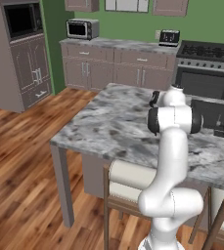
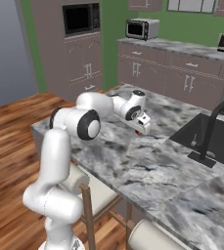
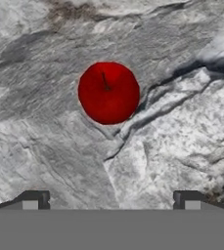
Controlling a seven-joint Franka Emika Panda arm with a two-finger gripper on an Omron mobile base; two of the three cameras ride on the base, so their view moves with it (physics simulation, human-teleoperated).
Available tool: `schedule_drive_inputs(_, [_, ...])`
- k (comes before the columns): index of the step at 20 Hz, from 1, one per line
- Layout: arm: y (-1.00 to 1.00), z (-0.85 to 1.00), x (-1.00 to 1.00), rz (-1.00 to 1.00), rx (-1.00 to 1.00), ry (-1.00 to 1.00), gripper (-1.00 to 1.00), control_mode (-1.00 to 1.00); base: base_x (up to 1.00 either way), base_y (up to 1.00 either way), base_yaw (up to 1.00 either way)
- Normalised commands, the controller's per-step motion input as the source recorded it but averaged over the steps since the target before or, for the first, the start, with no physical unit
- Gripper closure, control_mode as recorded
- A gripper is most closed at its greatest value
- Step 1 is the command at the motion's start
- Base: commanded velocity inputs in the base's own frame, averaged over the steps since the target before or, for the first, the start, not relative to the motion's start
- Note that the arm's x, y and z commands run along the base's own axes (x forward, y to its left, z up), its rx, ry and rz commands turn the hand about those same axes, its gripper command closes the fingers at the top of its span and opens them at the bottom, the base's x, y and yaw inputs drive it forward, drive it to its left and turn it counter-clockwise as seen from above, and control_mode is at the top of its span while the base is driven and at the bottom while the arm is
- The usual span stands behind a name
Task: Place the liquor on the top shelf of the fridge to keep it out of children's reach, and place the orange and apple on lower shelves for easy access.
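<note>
The apple, a glossy red ball with a short stem, lies on the marbled grey island counter. My gripper is open and hovers right above it, pointing down, with nothing between its fingers. From the right base view the gripper hangs low over the island top, and a sliver of the red apple shows just under it. A tall plain grey face at the far left edge looks like the fridge, well away from the island. The liquor and the orange are out of view.
A dark sink with a black faucet is set in the island to the right of the gripper. Cushioned stools stand at the island's near side. Cabinets, a toaster oven and a stove line the back wall.
</note>
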Motion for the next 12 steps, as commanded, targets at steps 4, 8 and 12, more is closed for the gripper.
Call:
schedule_drive_inputs(4, [-0.12, -0.16, 0.18, 0.00, 0.00, 0.00, -1.00, -1.00, 0.00, 0.00, 0.00])
schedule_drive_inputs(8, [-0.11, -0.14, 0.19, 0.00, 0.00, 0.00, -1.00, -1.00, 0.00, 0.00, 0.00])
schedule_drive_inputs(12, [-0.09, -0.13, 0.24, 0.00, 0.00, 0.00, -1.00, -1.00, 0.00, 0.00, 0.00])
